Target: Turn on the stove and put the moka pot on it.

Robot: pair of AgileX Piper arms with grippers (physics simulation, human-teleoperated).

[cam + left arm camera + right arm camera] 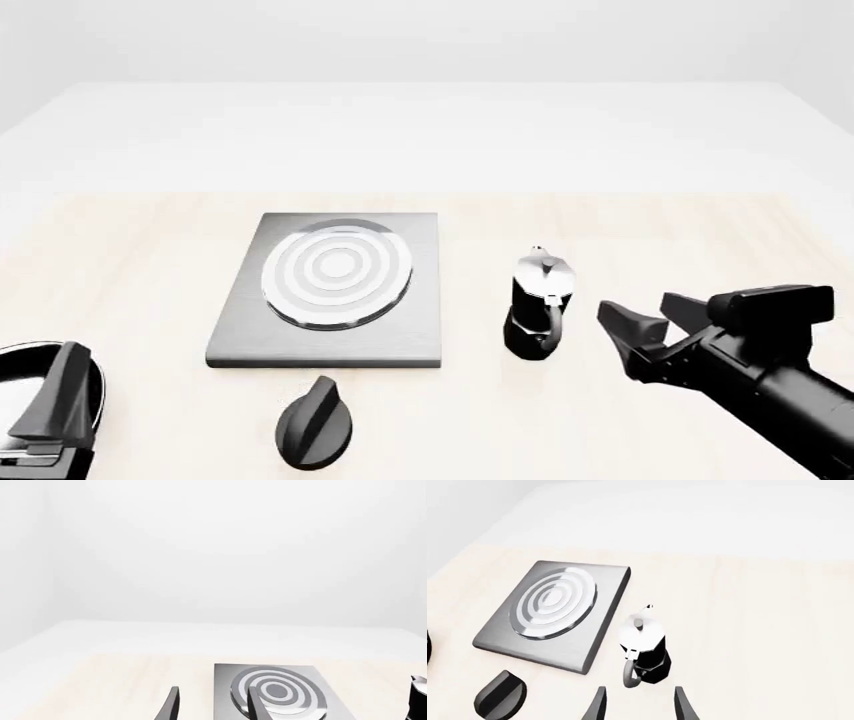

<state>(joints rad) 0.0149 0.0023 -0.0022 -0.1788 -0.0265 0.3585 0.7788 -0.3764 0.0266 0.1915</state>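
The stove [247,335] is a grey slab with silver rings at the table's middle left. It also shows in the left wrist view [223,680] and the right wrist view [590,640]. The moka pot [539,300] stands upright on the table just right of the stove, handle toward me, and shows in the right wrist view [644,647] and at the edge of the left wrist view [419,696]. My right gripper [650,318] is open and empty, right of the pot [639,707]. My left gripper [60,395] is open and empty at the front left [212,707].
A black oval knob [314,425] lies on the table in front of the stove, and shows in the right wrist view [500,695]. The light wooden tabletop [667,230] meets a white surface behind it.
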